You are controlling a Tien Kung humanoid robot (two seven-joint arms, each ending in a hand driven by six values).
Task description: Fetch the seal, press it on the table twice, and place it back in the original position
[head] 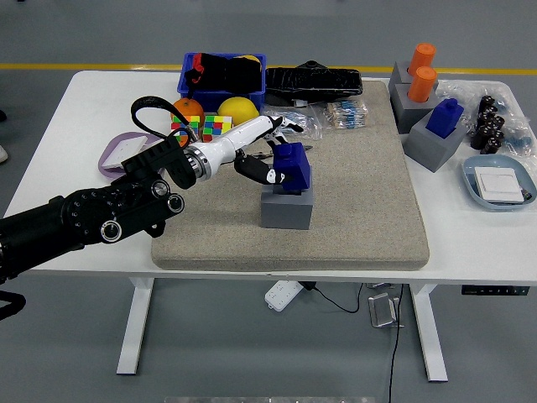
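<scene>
A blue seal [293,166] stands in a grey block holder [287,206] on the grey felt mat [361,193]. It looks raised and tilted a little in the holder's top. My left hand [273,155], white with black fingertips, is closed around the seal's left side and top. The black left arm comes in from the lower left. The right arm is out of view.
Rubik's cubes [202,126], an orange [186,108] and a lemon [237,107] lie behind my hand. A blue bin [221,74] and black bag [312,80] stand at the back. More grey holders with orange seals [420,71] and a blue seal [445,117] stand right, near a plate [499,183].
</scene>
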